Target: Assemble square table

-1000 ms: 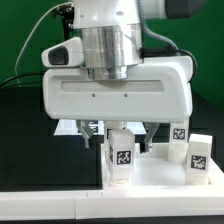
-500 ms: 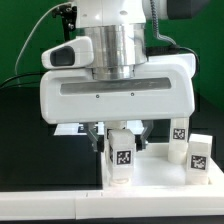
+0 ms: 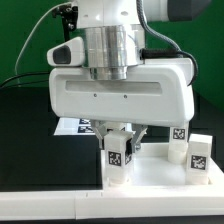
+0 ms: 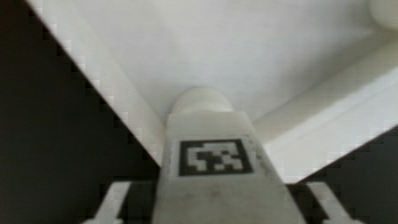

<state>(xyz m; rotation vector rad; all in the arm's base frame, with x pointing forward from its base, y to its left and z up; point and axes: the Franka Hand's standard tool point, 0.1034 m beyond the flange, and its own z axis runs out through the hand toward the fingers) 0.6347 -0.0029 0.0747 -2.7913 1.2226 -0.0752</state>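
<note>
The white square slab (image 3: 155, 176) lies at the front, with its raised rim also in the wrist view (image 4: 285, 60). My gripper (image 3: 119, 138) is shut on a short white leg (image 3: 118, 158) with a black-and-white tag. It holds the leg standing, slightly tilted, at the slab's corner on the exterior view's left. In the wrist view the leg (image 4: 217, 150) fills the middle between my two fingers (image 4: 118, 203). Two more tagged legs (image 3: 180, 142) (image 3: 198, 156) stand on the exterior view's right. The corner socket is hidden.
The marker board (image 3: 72, 127) lies behind the slab on the black table, partly hidden by my hand. A long white bar (image 3: 60, 198) runs along the front edge. A green backdrop stands behind.
My hand has turned about its vertical axis. The leg's tag has turned and tilted with it. The two other legs have not moved.
</note>
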